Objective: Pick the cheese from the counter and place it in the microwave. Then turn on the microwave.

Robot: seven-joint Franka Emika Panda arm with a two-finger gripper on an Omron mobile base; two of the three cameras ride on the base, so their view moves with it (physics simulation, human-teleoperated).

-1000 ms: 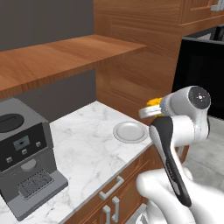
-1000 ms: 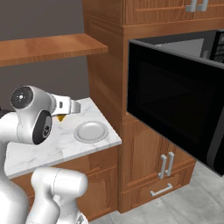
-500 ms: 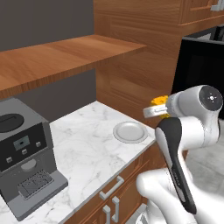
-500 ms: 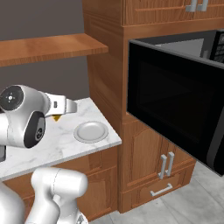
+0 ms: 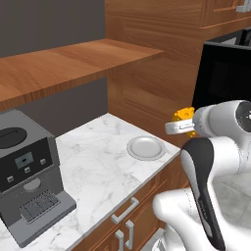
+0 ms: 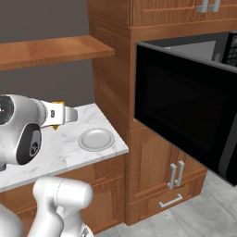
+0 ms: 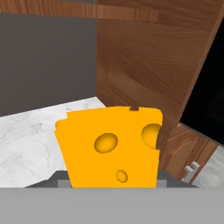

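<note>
Up off the counter (image 5: 98,162), the cheese (image 7: 111,146) sat clenched in the gripper (image 5: 180,122), an orange-yellow wedge with holes that took up the middle of the hand view (the fingertips were mostly hidden behind it). In the left base view the cheese (image 5: 185,114) showed just past the white hand, at about 2 o'clock from the round grey plate (image 5: 145,147) and apart from it. The plate lay near the counter's right end, beside the tall wooden cabinet (image 6: 111,69). The microwave (image 6: 185,115) stood with its dark glass door swung open, at 3 o'clock from the gripper in the right base view. A grey coffee machine (image 5: 27,176) stood at the counter's far left. No writing or brand could be read on the microwave panel or the coffee machine's display.
</note>
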